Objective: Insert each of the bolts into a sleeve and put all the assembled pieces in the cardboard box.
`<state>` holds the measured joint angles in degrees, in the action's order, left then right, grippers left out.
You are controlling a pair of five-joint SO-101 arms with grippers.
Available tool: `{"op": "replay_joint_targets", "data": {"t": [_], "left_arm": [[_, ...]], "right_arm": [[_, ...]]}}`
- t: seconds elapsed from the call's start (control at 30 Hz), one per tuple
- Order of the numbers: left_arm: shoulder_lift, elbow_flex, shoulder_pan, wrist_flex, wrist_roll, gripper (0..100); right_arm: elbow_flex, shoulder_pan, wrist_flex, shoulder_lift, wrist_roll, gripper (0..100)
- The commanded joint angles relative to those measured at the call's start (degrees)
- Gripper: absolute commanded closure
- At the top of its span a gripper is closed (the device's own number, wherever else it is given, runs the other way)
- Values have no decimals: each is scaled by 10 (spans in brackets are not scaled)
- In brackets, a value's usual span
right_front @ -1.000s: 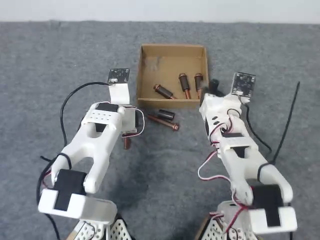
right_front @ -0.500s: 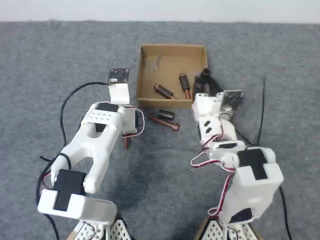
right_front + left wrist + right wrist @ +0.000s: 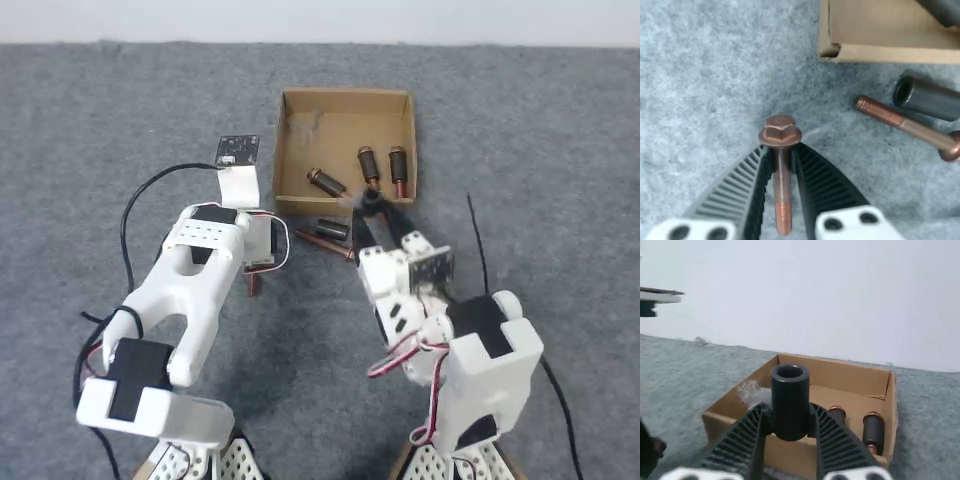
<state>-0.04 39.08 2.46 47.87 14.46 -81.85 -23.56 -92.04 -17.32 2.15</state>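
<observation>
The left gripper [image 3: 780, 151] pinches a hex-headed copper bolt [image 3: 781, 134] between ribbed jaws over fuzzy grey carpet [image 3: 100, 120]. A loose threaded bolt [image 3: 905, 126] and a spare sleeve [image 3: 932, 98] lie beside the cardboard box [image 3: 345, 96]. The right gripper [image 3: 790, 415] clamps a smooth black sleeve [image 3: 789, 392] upright.

One cardboard box [image 3: 345, 94], with three assembled pieces [image 3: 326, 182] [image 3: 367, 165] [image 3: 398, 163] inside it. Outside the box, two bare bolts [image 3: 781, 170] [image 3: 905, 125] and two empty sleeves [image 3: 790, 400] [image 3: 927, 97]. One grey carpet [image 3: 560, 150] carries it all.
</observation>
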Motion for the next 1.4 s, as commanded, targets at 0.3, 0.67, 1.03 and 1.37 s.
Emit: {"op": "replay_joint_targets", "data": {"t": [0.3, 0.67, 1.03, 1.37], "left_arm": [[-42, -5, 0, -14, -9, 991], [-60, -19, 39, -12, -7, 991], [-259, -22, 58, -42, -5, 991], [-406, 65, 53, -107, -6, 991]], "right_arm": [[-113, -20, -88, 10, -7, 991], [-113, -45, -87, 3, -6, 991], [-113, -53, -87, 3, -4, 991], [-113, -109, -70, 3, -4, 991]]}}
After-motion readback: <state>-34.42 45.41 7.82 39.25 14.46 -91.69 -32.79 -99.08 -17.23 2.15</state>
